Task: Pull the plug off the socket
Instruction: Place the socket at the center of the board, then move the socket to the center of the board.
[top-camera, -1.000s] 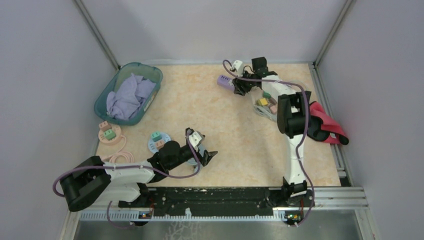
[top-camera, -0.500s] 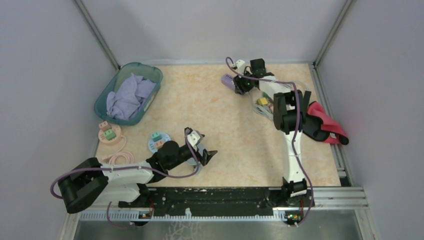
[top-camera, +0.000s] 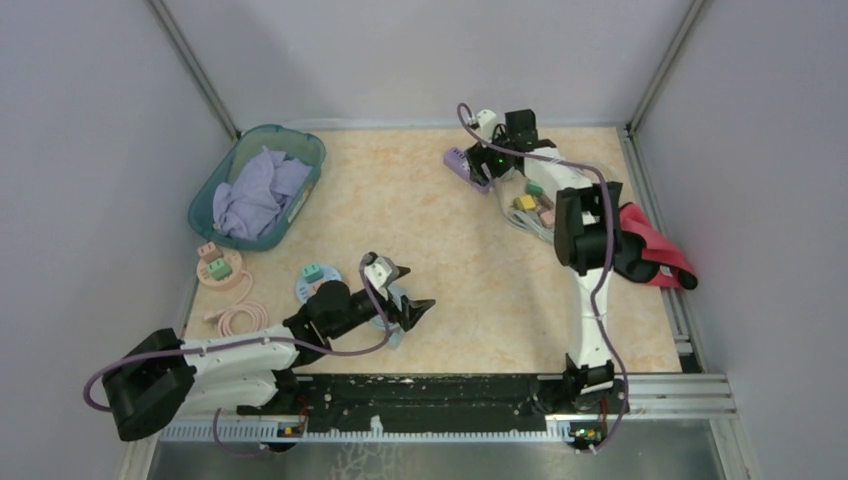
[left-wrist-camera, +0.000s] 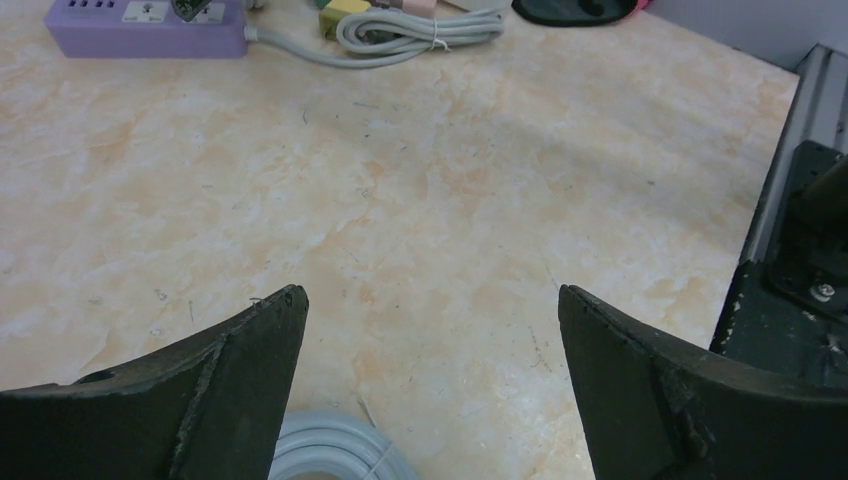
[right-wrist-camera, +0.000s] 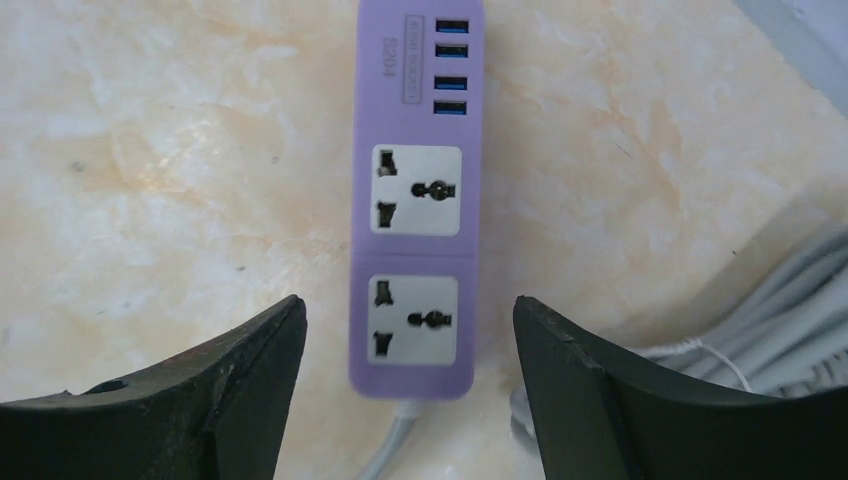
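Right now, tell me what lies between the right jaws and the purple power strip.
Nothing. In the right wrist view the purple power strip lies directly under the open right jaws, only air between, both its sockets empty.

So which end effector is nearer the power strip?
Right: its end effector hovers above the strip; the left end effector is far off across the table, over a cable coil.
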